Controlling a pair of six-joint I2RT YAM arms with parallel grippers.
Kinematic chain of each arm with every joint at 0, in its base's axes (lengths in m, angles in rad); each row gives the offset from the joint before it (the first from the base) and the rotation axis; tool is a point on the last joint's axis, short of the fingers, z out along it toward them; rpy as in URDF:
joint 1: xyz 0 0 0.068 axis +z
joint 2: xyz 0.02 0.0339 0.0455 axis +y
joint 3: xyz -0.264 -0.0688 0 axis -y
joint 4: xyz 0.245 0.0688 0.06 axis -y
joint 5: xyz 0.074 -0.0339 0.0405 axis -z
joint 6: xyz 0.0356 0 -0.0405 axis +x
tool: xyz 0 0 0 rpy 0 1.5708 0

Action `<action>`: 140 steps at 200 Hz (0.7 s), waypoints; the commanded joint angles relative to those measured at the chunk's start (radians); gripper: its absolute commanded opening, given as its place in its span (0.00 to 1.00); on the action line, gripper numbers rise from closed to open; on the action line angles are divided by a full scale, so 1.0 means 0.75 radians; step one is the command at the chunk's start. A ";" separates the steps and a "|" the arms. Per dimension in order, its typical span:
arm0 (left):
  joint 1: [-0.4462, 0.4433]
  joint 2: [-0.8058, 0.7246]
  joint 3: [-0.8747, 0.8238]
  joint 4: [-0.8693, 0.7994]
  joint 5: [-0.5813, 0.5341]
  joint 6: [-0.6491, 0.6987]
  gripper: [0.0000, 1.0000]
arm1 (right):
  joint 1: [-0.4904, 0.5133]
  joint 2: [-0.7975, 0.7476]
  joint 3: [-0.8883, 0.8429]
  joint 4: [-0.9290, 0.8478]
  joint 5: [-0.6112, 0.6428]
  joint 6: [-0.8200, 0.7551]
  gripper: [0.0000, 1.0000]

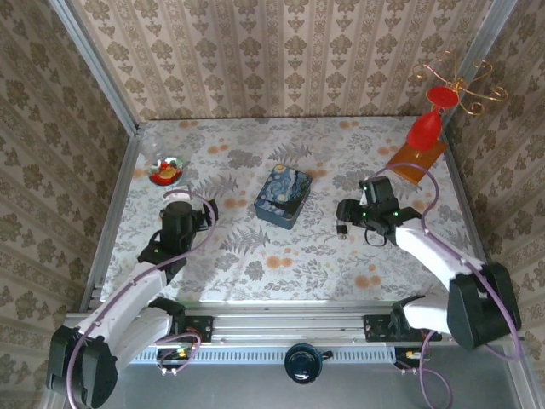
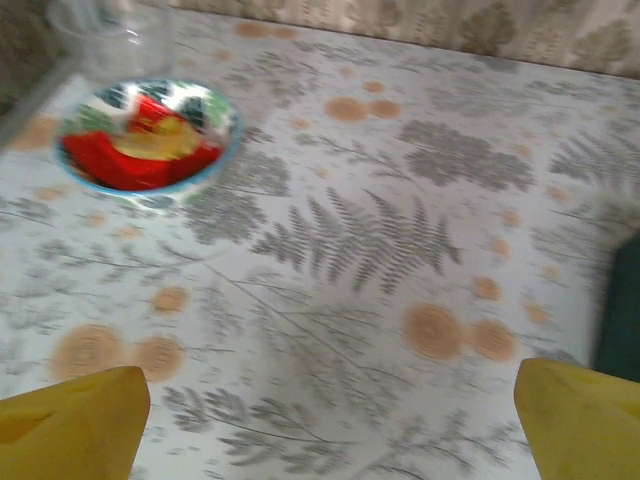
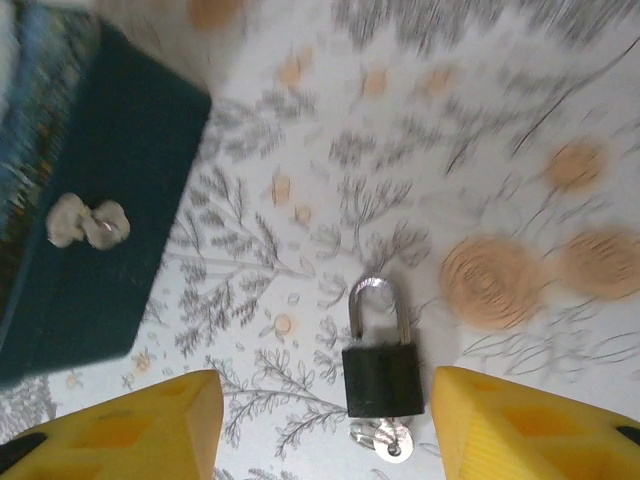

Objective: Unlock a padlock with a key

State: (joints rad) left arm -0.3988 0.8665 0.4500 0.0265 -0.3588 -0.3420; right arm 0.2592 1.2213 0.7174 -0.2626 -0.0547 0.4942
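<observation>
Starting on the left: my left gripper (image 2: pixel 330 390) is released, nothing between the yellow fingers, hovering over bare bench (image 1: pixel 255 264) with the painted bowl (image 2: pixel 145 140) just ahead of it, so it's well apart from the action. In the middle is the blue tin (image 1: pixel 283 196). To its right the padlock (image 3: pixel 380 365) lies flat on the bench, shackle pointing away from me, near the tin but not touching it. My right gripper (image 3: pixel 325 400) hangs over it, spread wide, one finger on each side of the lock body and neither touching. There's a silvery bit at the bottom of the body that I read as the key (image 3: pixel 385 442), probably already in the keyhole, but it's blurry. My worries: the lock is tiny and loose on a smooth surface, so one finger arriving first could skate it sideways or spin it. A clumsy pinch could also knock the key out. And turning the key with nothing bracing the body would just rotate the whole lock, since my left arm is nowhere near. Count: two grippers, one padlock, one key as far as I can tell, one tin, one bowl.
</observation>
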 commanded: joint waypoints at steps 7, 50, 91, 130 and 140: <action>0.050 0.012 -0.021 0.164 -0.235 0.195 0.95 | -0.010 -0.183 0.023 -0.013 0.373 -0.192 0.65; 0.088 0.168 -0.163 0.664 -0.282 0.540 1.00 | -0.019 -0.294 -0.205 0.441 0.684 -0.497 0.87; 0.119 0.490 -0.166 0.882 -0.290 0.649 1.00 | -0.050 -0.084 -0.302 0.813 0.840 -0.643 0.98; 0.174 0.686 -0.191 1.198 -0.084 0.735 1.00 | -0.088 0.160 -0.480 1.411 0.747 -0.667 0.99; 0.207 0.731 -0.182 1.249 -0.001 0.738 1.00 | -0.094 0.175 -0.478 1.430 0.711 -0.678 0.99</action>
State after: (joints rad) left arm -0.2943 1.3693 0.3134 0.7509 -0.4915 0.1585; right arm 0.2028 1.3079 0.3817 0.5407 0.4961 0.0284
